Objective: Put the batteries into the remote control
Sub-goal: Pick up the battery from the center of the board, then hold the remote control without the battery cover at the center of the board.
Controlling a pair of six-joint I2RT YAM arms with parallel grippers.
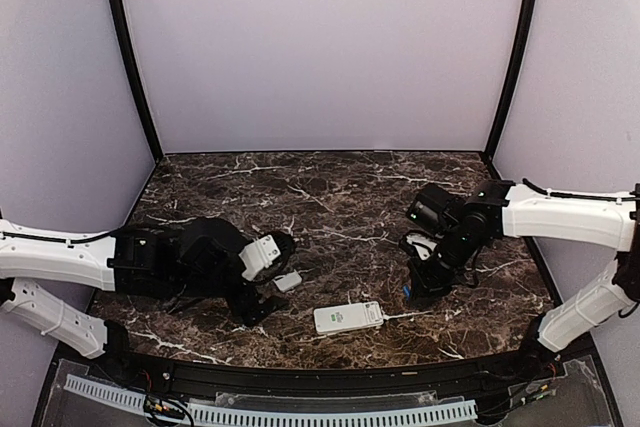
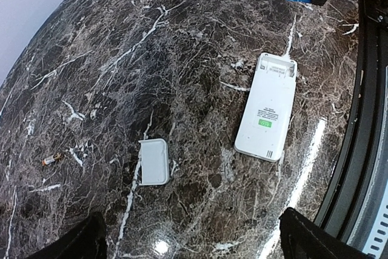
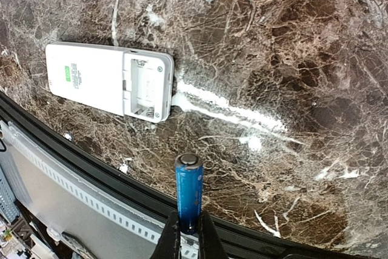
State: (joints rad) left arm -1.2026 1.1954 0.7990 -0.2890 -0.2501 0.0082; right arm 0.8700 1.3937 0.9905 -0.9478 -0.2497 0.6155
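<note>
Now the right tool (image 3: 188, 230) is clenched on one end of a blue battery (image 3: 188, 192). The remote (image 3: 91, 77) lies back-up on the desk (image 3: 291, 59), off to that tool's left. Its open bay end faces this arm, and its long axis runs across the battery's. The left tool (image 2: 200, 241) hangs released above the loose cover (image 2: 154, 161); a second battery (image 2: 52, 159) lies well apart.

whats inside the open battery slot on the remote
Nothing: the remote control has its battery bay open, showing bare white plastic, no cells. The blue battery is pinched in the right claw, apart from it. Its face-down front is hidden.
</note>
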